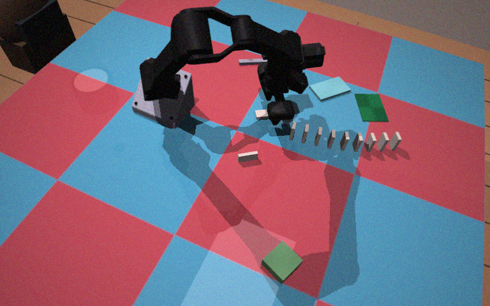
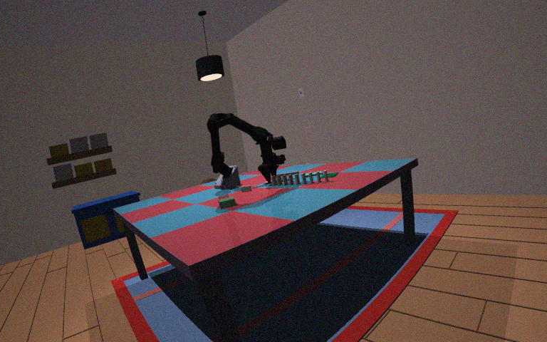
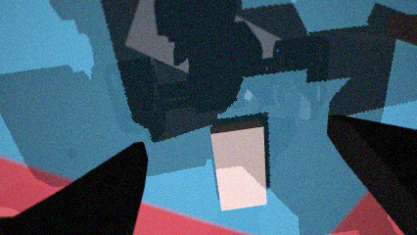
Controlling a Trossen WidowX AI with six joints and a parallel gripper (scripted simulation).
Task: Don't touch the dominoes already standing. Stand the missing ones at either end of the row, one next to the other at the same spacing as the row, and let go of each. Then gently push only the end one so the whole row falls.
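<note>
Several pale dominoes [image 1: 344, 141] [image 2: 326, 176] stand upright in an evenly spaced row, right of my gripper in the top view. My gripper [image 1: 276, 120] [image 2: 269, 181] [image 3: 237, 137] is open and low over the table, just left of the row's near end. A loose domino [image 1: 260, 114] [image 3: 241, 162] lies flat between the wide-apart fingers in the wrist view, with nothing gripped; the gripper hides part of it in the top view. Another loose domino [image 1: 247, 156] [image 2: 246, 189] rests on its long edge, nearer the front. Whether the fingertips touch the table is unclear.
A light blue tile [image 1: 330, 88] and a dark green patch [image 1: 371, 107] lie behind the row. A grey bar [image 1: 251, 61] lies behind the arm, partly hidden. A green block [image 1: 282, 261] [image 2: 226, 202] lies toward the front. The arm's grey base [image 1: 181, 100] is at the left.
</note>
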